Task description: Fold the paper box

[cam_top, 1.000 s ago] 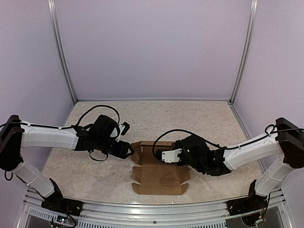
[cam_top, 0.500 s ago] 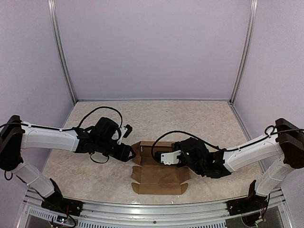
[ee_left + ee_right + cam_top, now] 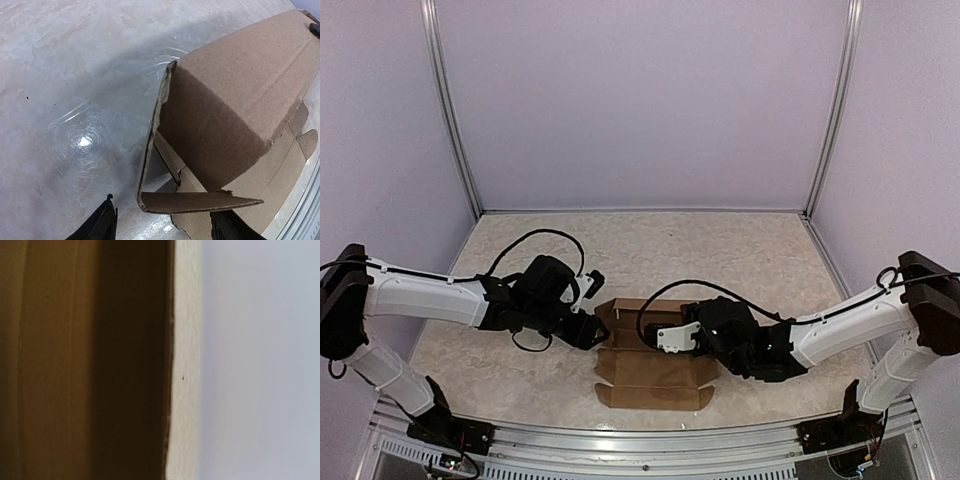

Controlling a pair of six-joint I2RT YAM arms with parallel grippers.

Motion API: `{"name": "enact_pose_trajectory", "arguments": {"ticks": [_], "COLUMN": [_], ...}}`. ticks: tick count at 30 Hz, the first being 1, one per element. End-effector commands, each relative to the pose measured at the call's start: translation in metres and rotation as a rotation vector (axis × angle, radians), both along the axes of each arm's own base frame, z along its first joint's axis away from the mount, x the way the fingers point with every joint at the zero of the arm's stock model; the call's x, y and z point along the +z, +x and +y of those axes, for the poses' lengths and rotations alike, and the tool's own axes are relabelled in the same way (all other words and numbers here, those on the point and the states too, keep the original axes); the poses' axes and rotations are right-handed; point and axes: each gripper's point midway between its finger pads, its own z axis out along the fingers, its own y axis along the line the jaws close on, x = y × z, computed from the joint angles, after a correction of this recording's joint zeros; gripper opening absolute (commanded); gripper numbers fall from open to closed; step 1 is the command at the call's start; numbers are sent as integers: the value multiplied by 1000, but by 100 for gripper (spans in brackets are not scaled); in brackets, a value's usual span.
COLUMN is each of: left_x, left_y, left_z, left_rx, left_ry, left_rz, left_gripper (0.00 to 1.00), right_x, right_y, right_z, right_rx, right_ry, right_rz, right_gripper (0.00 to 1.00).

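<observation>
The paper box (image 3: 655,372) is brown cardboard, half raised in the middle of the table, with flat panels spread toward the near edge. My left gripper (image 3: 593,329) is at its left end. In the left wrist view the box (image 3: 240,95) stands up as a wall, and its bent end flap (image 3: 195,201) lies between my two dark fingertips (image 3: 99,226); the left gripper (image 3: 162,230) is open and does not pinch the flap. My right gripper (image 3: 665,334) presses into the box from the right, shut. Its fingers are hidden; the right wrist view shows close cardboard (image 3: 75,360), with tabletop and wall beside it.
Pale marbled tabletop (image 3: 720,250) surrounds the box. Purple walls with metal corner posts (image 3: 450,110) enclose the back and sides. A metal rail (image 3: 640,440) runs along the near edge, close to the box's front panel. Black cables loop over both wrists.
My left gripper has slid right and nearer, up to the box's left end, and its jaws have widened a little. My right gripper has shifted slightly nearer over the box.
</observation>
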Motion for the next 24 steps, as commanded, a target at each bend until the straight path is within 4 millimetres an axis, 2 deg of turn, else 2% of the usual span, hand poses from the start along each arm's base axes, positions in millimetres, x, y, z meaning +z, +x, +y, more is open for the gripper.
{"name": "enact_pose_trajectory", "arguments": {"ticks": [1,7,18,21,24], "left_x": [6,5,-1,-1,-1], "left_y": [2,-2,-10,-15,-12], "left_z": [-1,0,11,16,27], "left_rx": [-5,-18,3,17,65], "left_ry": [-2,-2,30,33,60], "left_rz": [-49,-52,-59,-57,-76], "left_gripper": [61,46,45,35,29], "right_x": [-1,-4,-6,-8,-7], "right_y": [-6,-10,-18,-18,-19], "right_z": [-4,-3,-1,-1,1], "right_rx": [-2,8,8,8,13], "right_ry": [-16,-31,-44,-45,-46], "right_rz": [-13,-27,-63,-63,-72], "right_gripper": [0,0,0,0,0]}}
